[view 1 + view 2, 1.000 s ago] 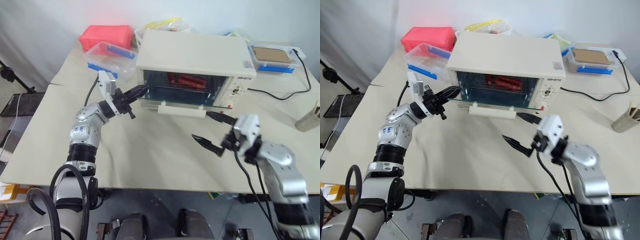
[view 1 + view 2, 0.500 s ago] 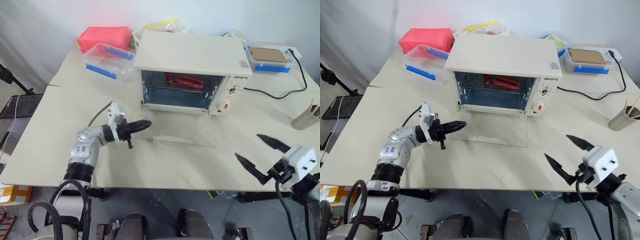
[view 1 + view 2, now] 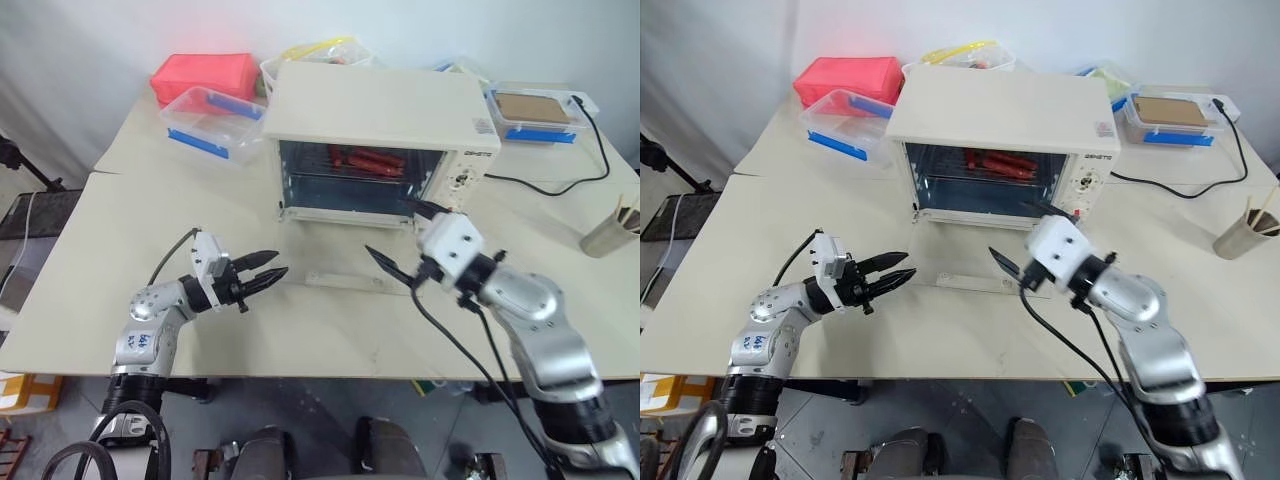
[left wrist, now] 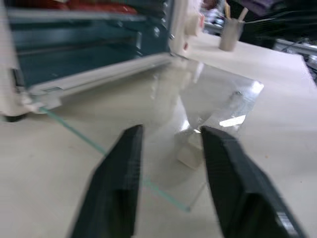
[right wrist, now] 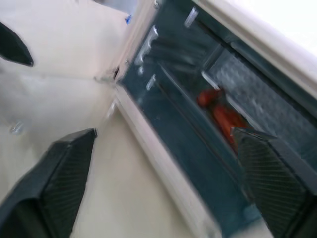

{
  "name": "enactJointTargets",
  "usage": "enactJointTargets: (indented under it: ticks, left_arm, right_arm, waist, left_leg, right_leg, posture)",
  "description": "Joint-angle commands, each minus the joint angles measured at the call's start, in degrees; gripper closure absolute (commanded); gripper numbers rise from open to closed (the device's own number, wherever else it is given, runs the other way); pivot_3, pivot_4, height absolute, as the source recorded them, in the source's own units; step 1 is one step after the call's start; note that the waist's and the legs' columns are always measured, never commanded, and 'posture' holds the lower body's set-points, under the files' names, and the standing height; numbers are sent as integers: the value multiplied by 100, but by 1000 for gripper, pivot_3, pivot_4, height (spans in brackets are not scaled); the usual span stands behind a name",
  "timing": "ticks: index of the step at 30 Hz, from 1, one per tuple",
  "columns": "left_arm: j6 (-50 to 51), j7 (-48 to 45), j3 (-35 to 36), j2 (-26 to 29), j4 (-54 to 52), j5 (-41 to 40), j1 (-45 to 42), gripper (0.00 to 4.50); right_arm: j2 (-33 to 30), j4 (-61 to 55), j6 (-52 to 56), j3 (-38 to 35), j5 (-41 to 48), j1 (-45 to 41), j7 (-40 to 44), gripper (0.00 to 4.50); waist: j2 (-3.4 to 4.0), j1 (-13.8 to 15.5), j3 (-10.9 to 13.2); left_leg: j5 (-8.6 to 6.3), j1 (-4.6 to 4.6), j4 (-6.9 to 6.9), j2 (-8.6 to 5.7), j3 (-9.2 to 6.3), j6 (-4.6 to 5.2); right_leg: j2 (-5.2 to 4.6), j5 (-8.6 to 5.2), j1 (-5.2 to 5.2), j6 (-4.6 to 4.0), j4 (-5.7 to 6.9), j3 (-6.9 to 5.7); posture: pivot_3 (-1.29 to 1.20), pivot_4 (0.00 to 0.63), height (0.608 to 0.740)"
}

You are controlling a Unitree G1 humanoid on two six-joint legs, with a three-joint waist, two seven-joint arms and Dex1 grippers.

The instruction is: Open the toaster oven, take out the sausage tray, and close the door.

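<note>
I see the toaster oven [image 3: 385, 130] sitting toward the far middle of the table [image 3: 120, 230], its cavity open to me. The door [image 3: 345, 255] lies swung all the way down, flat on the tabletop in front of the oven, the clear glass panel reaching toward me and its white bar handle [image 3: 345, 282] along the near edge. Inside the cavity I can make out the sausage tray [image 3: 365, 160] on its upper level, red sausages lying across it; it sits fully inside the oven.

My left gripper [image 3: 268, 277] hovers low over the table at about 9 o'clock from the door handle, just beside the glass panel's left corner, pointing toward the door. Its two black fingers [image 4: 116, 183] stand partly apart with nothing between them; in the left wrist view the corner of the glass and the end of the handle show through the gap beyond the tips.

My right gripper [image 3: 400, 245] is raised in front of the oven's right half, over the right part of the lowered door, aimed into the cavity. Its fingers [image 5: 59, 173] are spread wide and hold nothing; in the right wrist view the sausages show between them, deeper in the oven.

Clear plastic boxes [image 3: 210, 120] with blue clips sit at about 10 o'clock and 3 o'clock from the oven, and a cup [image 3: 615, 232] stands at its 4 o'clock near the table's right edge.
</note>
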Motion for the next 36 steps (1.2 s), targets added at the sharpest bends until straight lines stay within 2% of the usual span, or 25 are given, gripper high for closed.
enactJointTargets:
  ticks: [1, 3, 14, 17, 21, 28, 29, 36]
  left_arm:
    - [96, 313, 183, 23, -717, -167, 295, 1215]
    - [134, 455, 218, 10, -943, -192, 463, 615]
    - [148, 1022, 306, -179, -1399, -321, 828, 615]
    - [144, 1081, 282, -217, -1442, -336, 842, 590]
    - [197, 1148, 232, -246, -1537, -340, 846, 590]
    - [280, 1152, 88, -261, -1522, -362, 602, 590]
    - [280, 1121, 65, -255, -1481, -364, 526, 590]
    - [353, 1006, 37, -219, -1267, -386, 162, 590]
  right_arm:
    - [124, 1073, -574, 540, -1095, -789, -545, 0]
    - [217, 1786, -835, 797, -1551, -1278, -810, 0]
    - [880, 5047, -1745, 1419, -2819, -3139, -2127, 0]
    - [982, 5594, -1907, 1489, -3039, -3346, -2499, 574]
    - [1061, 6031, -2144, 1539, -3135, -3515, -2711, 2033]
    - [1174, 6365, -2288, 1568, -3282, -3683, -2895, 4256]
    - [1173, 6380, -2279, 1553, -3295, -3704, -2904, 4448]
    - [1139, 6326, -2263, 1487, -3361, -3773, -2966, 4448]
  waist:
    - [0, 3, 0]
    - [0, 18, 0]
    - [1, -171, 0]
    - [1, -210, 0]
    - [1, -228, 1]
    - [2, -283, 1]
    - [2, -288, 1]
    - [2, -294, 1]
  left_leg:
    - [0, -2, 0, -1, -3, 0]
    - [0, -4, 0, -3, -6, 0]
    - [1, -8, -3, 0, -14, -3]
    - [3, -7, -7, 3, -17, -5]
    - [3, -8, -8, 2, -21, -5]
    - [3, -8, -8, 4, -23, -6]
    - [4, -8, -8, 5, -25, -8]
    - [5, -8, -8, 6, -24, -10]
  right_leg:
    - [-1, 0, 0, 0, 4, -3]
    - [-4, 0, -2, -1, 4, -3]
    - [-3, -2, -2, -4, 6, -14]
    - [-2, -4, -2, -7, 8, -17]
    - [-2, -4, -2, -7, 8, -17]
    - [-1, -4, -2, -7, 9, -18]
    - [-1, -4, -1, -8, 10, -19]
    - [0, -4, -1, -8, 10, -18]
  posture:
    - [0, 150, 740]
    - [0, 150, 740]
    - [0, 150, 740]
    - [0, 150, 740]
    - [0, 150, 740]
    - [0, 150, 740]
    - [0, 150, 740]
    - [0, 150, 740]
